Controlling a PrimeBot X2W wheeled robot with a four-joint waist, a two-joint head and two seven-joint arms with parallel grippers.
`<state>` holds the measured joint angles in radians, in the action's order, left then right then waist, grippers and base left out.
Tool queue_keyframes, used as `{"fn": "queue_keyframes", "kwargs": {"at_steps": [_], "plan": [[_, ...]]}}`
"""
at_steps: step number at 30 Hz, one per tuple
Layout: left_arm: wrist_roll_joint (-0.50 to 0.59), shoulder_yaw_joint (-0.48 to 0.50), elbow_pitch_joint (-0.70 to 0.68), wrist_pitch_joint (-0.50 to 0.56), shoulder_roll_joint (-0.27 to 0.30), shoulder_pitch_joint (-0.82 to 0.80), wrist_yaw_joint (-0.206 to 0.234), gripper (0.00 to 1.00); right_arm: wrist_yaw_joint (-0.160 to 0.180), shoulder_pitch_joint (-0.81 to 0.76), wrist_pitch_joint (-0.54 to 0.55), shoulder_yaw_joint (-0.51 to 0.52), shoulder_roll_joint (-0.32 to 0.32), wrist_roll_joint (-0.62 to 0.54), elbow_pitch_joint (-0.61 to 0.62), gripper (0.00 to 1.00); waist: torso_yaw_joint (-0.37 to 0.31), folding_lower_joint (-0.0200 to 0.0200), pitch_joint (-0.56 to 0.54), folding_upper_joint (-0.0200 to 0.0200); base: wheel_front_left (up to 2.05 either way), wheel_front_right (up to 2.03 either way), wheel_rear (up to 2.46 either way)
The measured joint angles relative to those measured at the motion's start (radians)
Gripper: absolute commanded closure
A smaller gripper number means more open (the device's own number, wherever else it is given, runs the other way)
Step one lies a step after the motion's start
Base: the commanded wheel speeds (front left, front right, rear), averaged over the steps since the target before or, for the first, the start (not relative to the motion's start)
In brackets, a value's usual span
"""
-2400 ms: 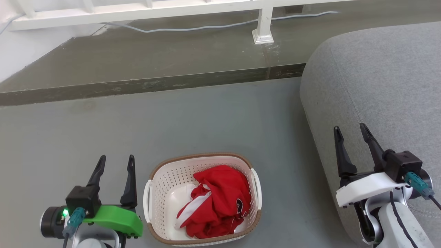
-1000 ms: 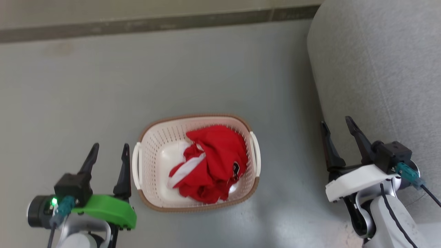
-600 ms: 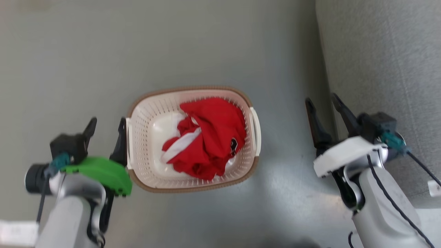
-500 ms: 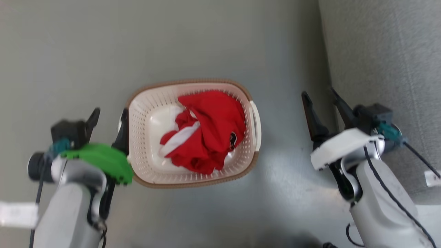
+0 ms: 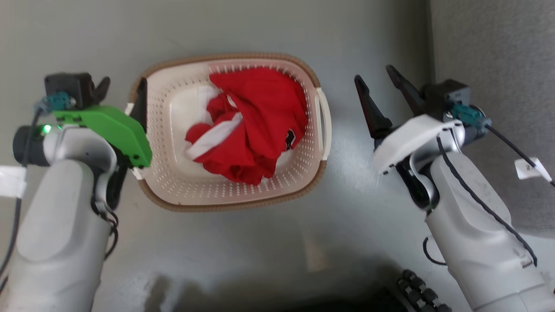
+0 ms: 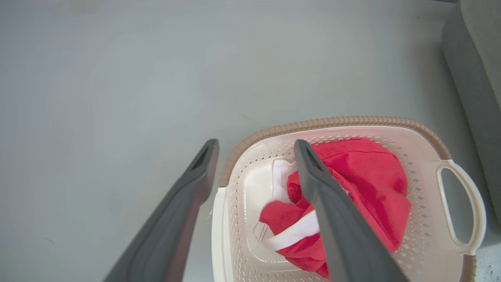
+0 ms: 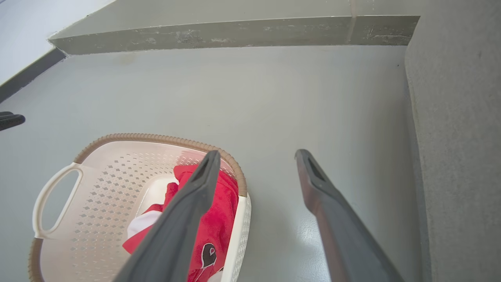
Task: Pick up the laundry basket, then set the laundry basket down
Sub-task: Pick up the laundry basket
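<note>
- Smooth grey floor [image 5: 260, 26] across the head view. Grey fabric sofa [image 5: 494, 52] down the right edge. Worn concrete step [image 7: 235, 33] along the top of the right wrist view.
- In the upper middle of the head view, a cream-white oval perforated plastic laundry basket [image 5: 234, 207] with a brown woven-look rim. Standing on the floor, not yet lifted. Crumpled red and white garment [image 5: 256, 121] heaped inside, toward the right.
- Left gripper [image 5: 124, 83] at the upper left, spread wide and holding nothing. Straddles the basket's left side, one finger over the inside and the other outside.
- In the left wrist view, white left handle [image 6: 217, 235] low between the dark fingers [image 6: 184, 203]. Probably lined up this way to close on that handle.
- Right gripper [image 5: 373, 73] at the upper right, also spread and empty. Near the white right handle [image 5: 328, 125] but apart from it, between basket and sofa.
- Judged as preparation for a two-sided lift, one gripper per handle to keep the load level. Right side apparently in need of moving inward before any squeeze.
</note>
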<state>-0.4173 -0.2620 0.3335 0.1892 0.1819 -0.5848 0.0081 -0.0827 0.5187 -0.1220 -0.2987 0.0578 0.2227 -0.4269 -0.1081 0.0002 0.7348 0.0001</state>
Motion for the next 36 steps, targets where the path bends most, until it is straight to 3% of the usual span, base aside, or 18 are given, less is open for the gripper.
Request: {"fn": "queue_keyframes", "kwargs": {"at_steps": [12, 23, 36], "plan": [[0.002, -0.001, 0.18, 0.003, 0.013, -0.066, -0.03, 0.0, -0.014, 0.078, -0.035, -0.131, 0.002, 0.066, -0.122, 0.0, -0.008, 0.0, 0.123, 0.0, 0.0, 0.0, 0.0], [-0.002, -0.002, 0.331, 0.003, 0.012, -0.106, -0.061, 0.0, -0.017, 0.127, -0.042, -0.211, 0.003, 0.113, -0.238, 0.0, -0.006, -0.0001, 0.15, 0.0, 0.0, 0.0, 0.0], [-0.03, -0.008, 0.463, 0.005, -0.025, -0.201, -0.097, 0.0, -0.021, 0.218, 0.031, -0.281, 0.004, 0.205, -0.346, 0.0, 0.004, -0.0001, 0.176, 0.0, 0.0, 0.0, 0.0]]}}
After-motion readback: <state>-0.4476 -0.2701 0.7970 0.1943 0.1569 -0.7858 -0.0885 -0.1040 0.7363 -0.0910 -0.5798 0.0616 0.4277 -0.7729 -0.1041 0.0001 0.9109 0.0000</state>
